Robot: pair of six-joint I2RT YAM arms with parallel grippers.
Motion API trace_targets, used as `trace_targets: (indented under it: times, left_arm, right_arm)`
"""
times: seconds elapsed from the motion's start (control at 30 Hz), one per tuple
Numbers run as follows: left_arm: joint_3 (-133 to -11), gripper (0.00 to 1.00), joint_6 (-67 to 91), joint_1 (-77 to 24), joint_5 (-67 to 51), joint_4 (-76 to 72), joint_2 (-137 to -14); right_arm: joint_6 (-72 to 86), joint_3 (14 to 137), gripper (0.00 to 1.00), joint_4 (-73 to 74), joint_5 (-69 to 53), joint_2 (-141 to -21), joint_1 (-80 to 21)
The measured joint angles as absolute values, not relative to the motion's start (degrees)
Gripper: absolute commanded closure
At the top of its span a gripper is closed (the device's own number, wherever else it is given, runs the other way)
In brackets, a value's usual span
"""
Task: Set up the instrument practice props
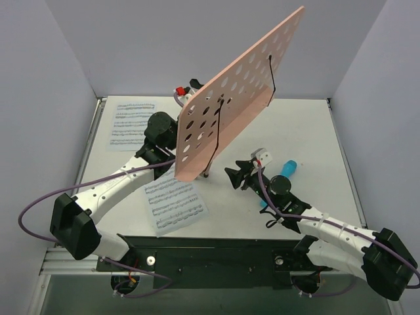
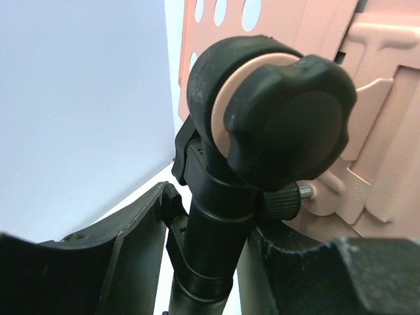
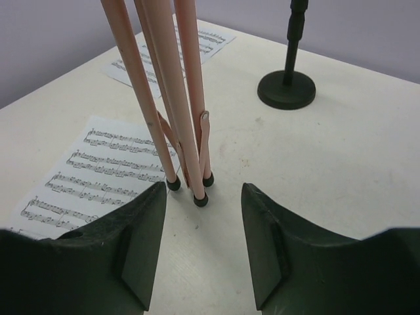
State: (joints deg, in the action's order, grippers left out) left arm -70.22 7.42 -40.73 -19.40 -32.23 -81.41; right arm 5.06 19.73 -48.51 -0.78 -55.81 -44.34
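Two arms work at the pink music-stand desk [image 1: 243, 98], which hangs tilted over the middle of the bench [image 1: 308, 131], its perforated face reaching from frame centre toward the upper right. Two black wire page-holders [image 1: 272, 79] cross that face, one near the top and one lower down.

The left claw [image 2: 210, 216] reaches in behind the desk's lower left edge. In its wrist view its fingers [image 2: 125, 262] sit on either side of the black post [image 2: 210, 262] below a big black knob [image 2: 289, 125]. A thin strip of light shows between the post and the finger on the left of that frame. Even so, the claw clamps the post.

The right claw [image 3: 202, 197] is open and well above the bench at centre right of the overhead view, with nothing between its jaws. Just ahead of its fingertips stands the pink tripod [image 3: 184, 98], legs bunched together, black-capped feet on the bench.

One sheet-music page [image 1: 174, 203] lies flat at lower centre, beside the feet. The other page [image 1: 133, 123] lies at the upper left, well apart. A black round-based stand [image 3: 287, 88] sits at the upper right of the right wrist view. A blue object [image 1: 287, 167] lies by the right arm.
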Motion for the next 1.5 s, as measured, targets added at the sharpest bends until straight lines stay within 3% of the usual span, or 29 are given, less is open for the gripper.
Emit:
trace_targets:
  times: [0.33,0.63,1.2,1.33,1.4,1.43,1.5]
  left_arm:
    - [-70.0,1.0,12.3,-40.3,-17.1,-35.4,-81.4]
    - [-70.0,1.0,13.5,-40.4,-17.2,-36.6,-81.4]
    - [-70.0,1.0,17.0,-40.4,-18.2,-37.1,-81.4]
    - [-70.0,1.0,17.9,-40.4,-18.3,-37.9,-81.4]
    - [-70.0,1.0,18.0,-40.4,-18.3,-38.0,-81.4]
    - [-70.0,1.0,18.0,-40.4,-18.3,-38.0,-81.4]
    - [-70.0,1.0,18.0,-40.4,-18.2,-38.0,-81.4]
  right_arm:
    - [5.0,22.1,0.56,-56.0,-3.7,-62.0,-44.4]
    - [2.6,26.9,0.65,-56.0,-5.8,-66.0,-44.3]
    - [1.9,31.0,0.7,-52.9,-12.8,-70.2,-40.5]
    - [3.0,31.6,0.8,-52.9,-14.4,-72.1,-40.2]
    - [3.3,31.7,0.97,-52.9,-14.9,-72.6,-40.2]
    - [3.3,31.8,1.0,-52.9,-15.3,-72.8,-40.2]
    - [2.1,32.1,1.0,-52.4,-16.3,-72.8,-40.3]
